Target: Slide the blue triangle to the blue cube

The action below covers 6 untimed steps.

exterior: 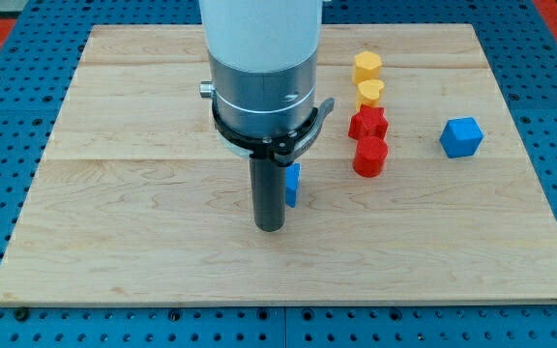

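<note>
Camera view: my tip (270,228) sits just left of the blue triangle (292,184), mid-frame, with the blue cube (461,137) far off at right.

My end effector is a bare rod with nothing to clench or release; it only pushes. Its body hides most of the blue triangle, so only a sliver shows, touching or just beside the rod's right side. The blue cube stands well apart on the bench (124,242), right of centre. Between them, slightly higher in frame, stand a column of two yellow blocks (367,79) and two red blocks (367,141). I judge the slide barely begun: nearly the whole rightward run remains, passing below the red blocks.
</note>
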Each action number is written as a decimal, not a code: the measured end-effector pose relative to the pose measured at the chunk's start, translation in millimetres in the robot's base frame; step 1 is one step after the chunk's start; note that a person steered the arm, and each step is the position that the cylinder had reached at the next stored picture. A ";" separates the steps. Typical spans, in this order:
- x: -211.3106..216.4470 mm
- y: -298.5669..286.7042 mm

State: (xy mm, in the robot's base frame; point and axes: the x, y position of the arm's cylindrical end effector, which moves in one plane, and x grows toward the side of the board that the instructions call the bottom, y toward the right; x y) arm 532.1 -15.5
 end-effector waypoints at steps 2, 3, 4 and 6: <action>-54.3 0.0; -66.5 24.3; -97.0 22.8; -63.0 91.8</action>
State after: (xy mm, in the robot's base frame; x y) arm 469.1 76.4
